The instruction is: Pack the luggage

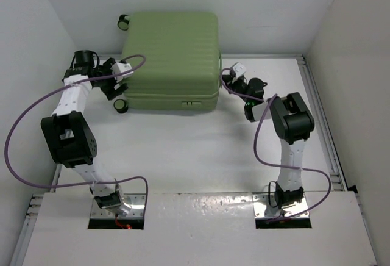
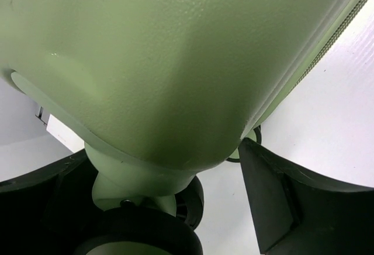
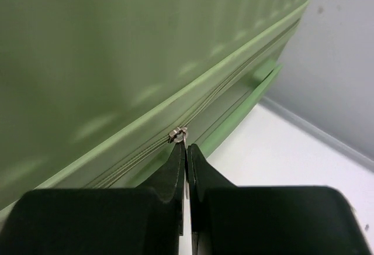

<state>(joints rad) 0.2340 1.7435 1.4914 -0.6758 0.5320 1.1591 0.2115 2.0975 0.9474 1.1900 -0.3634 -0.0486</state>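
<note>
left wrist cam | luggage [image 2: 175,62]: light-green shell corner fills the upper frame (very close, slightly blurred) | zip [image 2: 327,44]: runs along the right edge | wheel [image 2: 140,228]: black, under green mount, bottom centre | left hand [image 2: 158,167]: dark fingers [image 2: 274,202] spread wide, flanking the wheel | table [image 2: 339,120]: white, right.

Robotics laboratory test cell. A white table [image 1: 183,156] is enclosed by plain white panels [image 1: 36,28] at the left, right and top of the frame. A left arm [image 1: 68,138] and a right arm [image 1: 291,125] are bolted to metal plates [image 1: 137,204] at the bottom edge, with purple cables [image 1: 12,156] looped alongside.
</note>
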